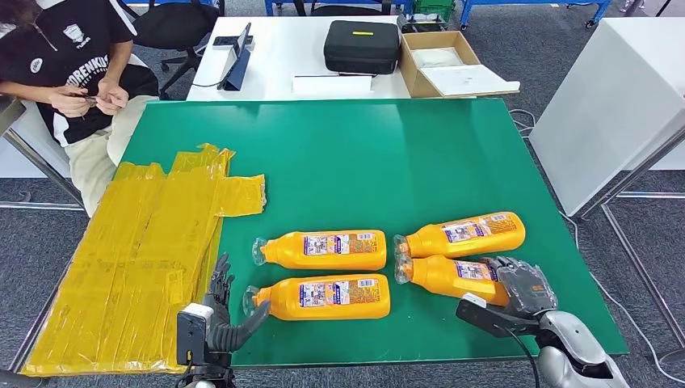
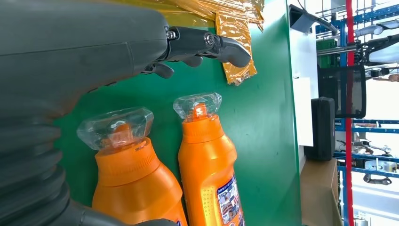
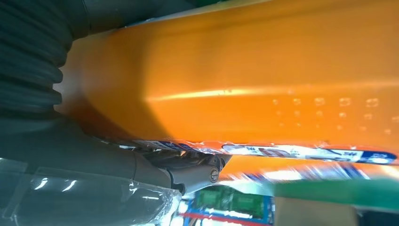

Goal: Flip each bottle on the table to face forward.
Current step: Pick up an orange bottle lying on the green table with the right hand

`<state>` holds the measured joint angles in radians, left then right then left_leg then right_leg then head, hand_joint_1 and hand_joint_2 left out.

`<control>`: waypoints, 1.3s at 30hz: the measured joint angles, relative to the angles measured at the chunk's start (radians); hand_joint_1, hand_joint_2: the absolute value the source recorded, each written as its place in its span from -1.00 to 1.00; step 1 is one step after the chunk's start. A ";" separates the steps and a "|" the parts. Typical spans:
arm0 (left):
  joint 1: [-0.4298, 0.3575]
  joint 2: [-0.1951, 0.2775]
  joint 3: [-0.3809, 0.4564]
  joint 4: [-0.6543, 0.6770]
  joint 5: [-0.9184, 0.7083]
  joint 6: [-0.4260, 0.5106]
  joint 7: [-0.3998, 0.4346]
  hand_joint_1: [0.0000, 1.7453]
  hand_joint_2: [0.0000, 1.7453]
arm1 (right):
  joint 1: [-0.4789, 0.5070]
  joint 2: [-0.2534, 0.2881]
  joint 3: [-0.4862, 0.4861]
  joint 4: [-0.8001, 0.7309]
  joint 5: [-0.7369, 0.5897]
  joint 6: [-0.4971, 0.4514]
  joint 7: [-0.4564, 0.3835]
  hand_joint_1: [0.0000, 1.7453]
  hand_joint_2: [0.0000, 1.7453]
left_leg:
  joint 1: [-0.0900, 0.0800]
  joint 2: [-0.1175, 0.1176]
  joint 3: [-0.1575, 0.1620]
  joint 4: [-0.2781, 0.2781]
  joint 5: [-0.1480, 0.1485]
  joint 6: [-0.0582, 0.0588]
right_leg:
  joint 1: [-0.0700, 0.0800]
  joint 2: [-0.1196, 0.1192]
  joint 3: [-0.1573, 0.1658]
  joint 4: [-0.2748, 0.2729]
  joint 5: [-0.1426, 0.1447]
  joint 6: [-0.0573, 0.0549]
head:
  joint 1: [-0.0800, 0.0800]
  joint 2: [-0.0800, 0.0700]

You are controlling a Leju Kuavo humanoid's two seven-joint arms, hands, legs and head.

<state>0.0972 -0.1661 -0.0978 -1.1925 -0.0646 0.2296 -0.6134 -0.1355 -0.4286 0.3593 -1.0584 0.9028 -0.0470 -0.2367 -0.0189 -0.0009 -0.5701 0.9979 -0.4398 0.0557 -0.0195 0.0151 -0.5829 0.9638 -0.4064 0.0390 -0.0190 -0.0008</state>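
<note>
Four orange bottles with clear caps lie on their sides on the green table (image 1: 363, 153), caps pointing left. On the left pair, the far bottle (image 1: 323, 249) (image 2: 211, 169) and the near bottle (image 1: 327, 297) (image 2: 131, 183) show their labels on top. The far right bottle (image 1: 464, 234) also lies label up. My right hand (image 1: 525, 284) (image 3: 70, 155) grips the base end of the near right bottle (image 1: 448, 276) (image 3: 244, 80), whose label sits along its side edge. Beside the near left bottle's cap, my left hand (image 1: 222, 311) (image 2: 141, 47) holds nothing, fingers spread.
Crumpled yellow plastic sheets (image 1: 145, 242) cover the table's left part. A person (image 1: 73, 65) sits at the far left corner. Behind stands a white table with a black case (image 1: 362, 46), a cardboard box (image 1: 440, 61) and a tablet (image 1: 238, 56). A white cabinet (image 1: 614, 97) is at the right.
</note>
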 joint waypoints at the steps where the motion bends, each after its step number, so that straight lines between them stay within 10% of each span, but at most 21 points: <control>1: 0.000 0.000 0.000 0.000 -0.001 0.000 0.000 -1.00 1.00 | 0.008 0.002 0.000 -0.013 -0.032 0.000 -0.017 1.00 1.00 | 0.000 0.000 0.000 0.000 0.000 0.000 | 0.000 0.000 0.000 0.000 0.000 0.000 | 0.000 0.000; 15: -0.005 0.001 0.005 0.002 -0.008 -0.010 -0.002 -1.00 1.00 | 0.129 0.034 -0.019 -0.210 -0.253 -0.037 -0.124 1.00 1.00 | 0.000 -0.004 -0.011 0.000 0.001 0.000 | 0.000 -0.002 -0.008 0.000 0.000 0.000 | 0.000 0.000; 27: -0.017 -0.004 -0.015 0.005 -0.031 -0.009 -0.003 -1.00 1.00 | 0.114 0.232 -0.035 -0.222 -0.352 -0.310 -0.183 1.00 1.00 | 0.001 -0.003 -0.012 0.000 0.001 0.000 | 0.000 -0.002 -0.010 0.001 -0.001 0.000 | 0.000 0.000; 39: -0.035 -0.003 -0.097 -0.076 -0.079 -0.073 0.060 -1.00 1.00 | 0.054 0.409 0.000 -0.162 -0.491 -0.379 -0.278 1.00 1.00 | 0.001 -0.003 -0.013 0.000 0.001 -0.001 | 0.000 -0.002 -0.011 0.001 0.000 0.000 | 0.000 0.000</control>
<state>0.0619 -0.1691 -0.1945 -1.2687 -0.1433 0.1561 -0.5534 -0.0813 -0.0191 0.3591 -1.2208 0.4120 -0.4260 -0.5150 -0.0183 -0.0042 -0.5836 0.9978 -0.4383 0.0546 -0.0194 0.0128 -0.5942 0.9649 -0.4069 0.0386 -0.0192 -0.0007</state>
